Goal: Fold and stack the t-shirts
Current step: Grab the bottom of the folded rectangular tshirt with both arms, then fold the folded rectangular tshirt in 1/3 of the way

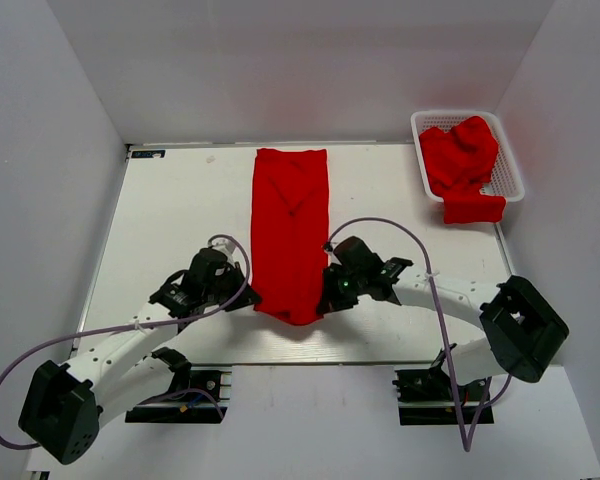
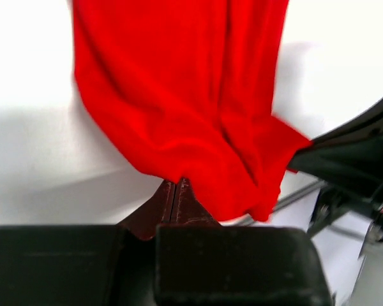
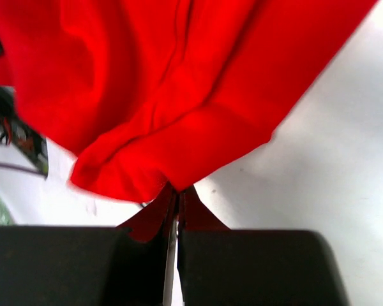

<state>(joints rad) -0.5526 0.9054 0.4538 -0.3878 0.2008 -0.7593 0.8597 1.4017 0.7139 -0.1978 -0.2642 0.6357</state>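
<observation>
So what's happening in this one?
Both arms are working on one red t-shirt, folded into a long strip down the middle of the table. The left pincer and right pincer are each shut on a near corner of it. More red shirts sit crumpled in the white basket, some cloth spilling over its edge.

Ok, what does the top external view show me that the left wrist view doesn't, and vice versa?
Only top external: the basket at far right holding heaped t-shirts, one draped over its near rim, and the full length of the laid-out t-shirt. Only left wrist: the left end effector up close, shut on the cloth's edge. Both: the laid-out t-shirt's near end and the white table.
</observation>
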